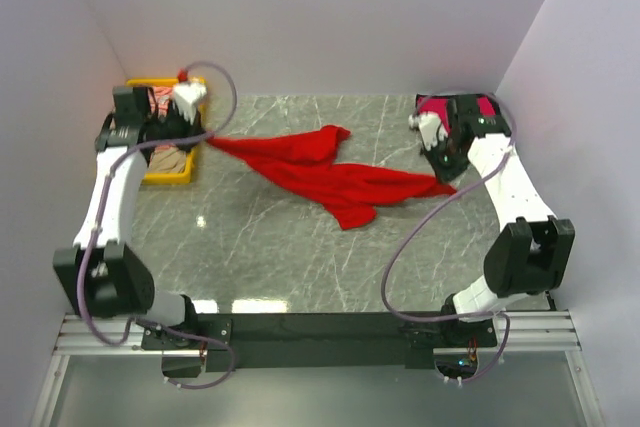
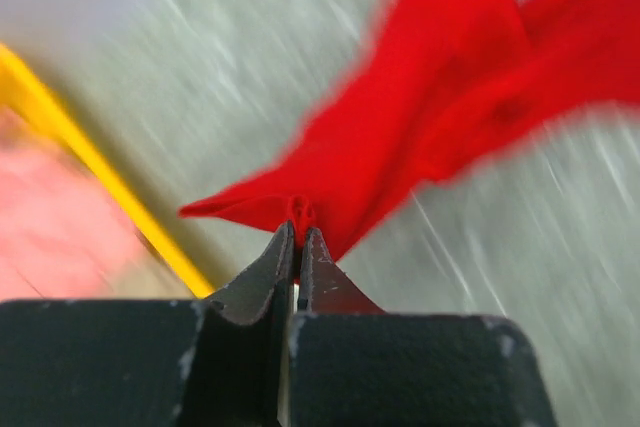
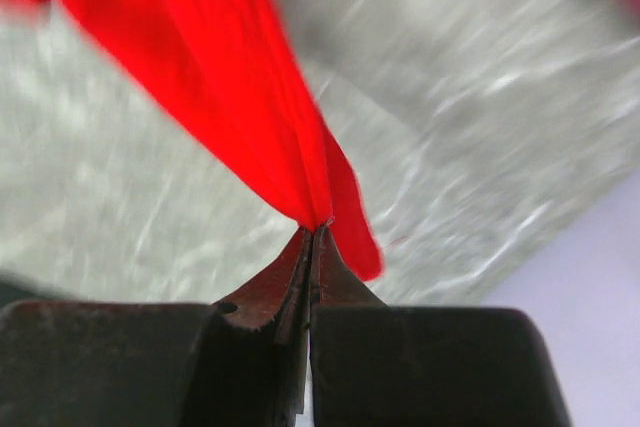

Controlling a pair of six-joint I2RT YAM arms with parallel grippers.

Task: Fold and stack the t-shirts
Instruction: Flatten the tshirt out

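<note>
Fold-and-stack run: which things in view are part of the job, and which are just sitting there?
Job: red shirt, pinched by the left gripper and right gripper; crimson shirt at the far right; tan shirt and pink shirt in the yellow bin.
Lying about: the yellow bin itself.

Twisted bright red t-shirt (image 1: pixel 340 182), outstretched across the table (image 1: pixel 250 247)

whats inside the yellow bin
The yellow bin holds tan cloth at its near end and pinkish cloth at its far end. The left arm hangs over the middle, so whatever lies there is hidden.
</note>
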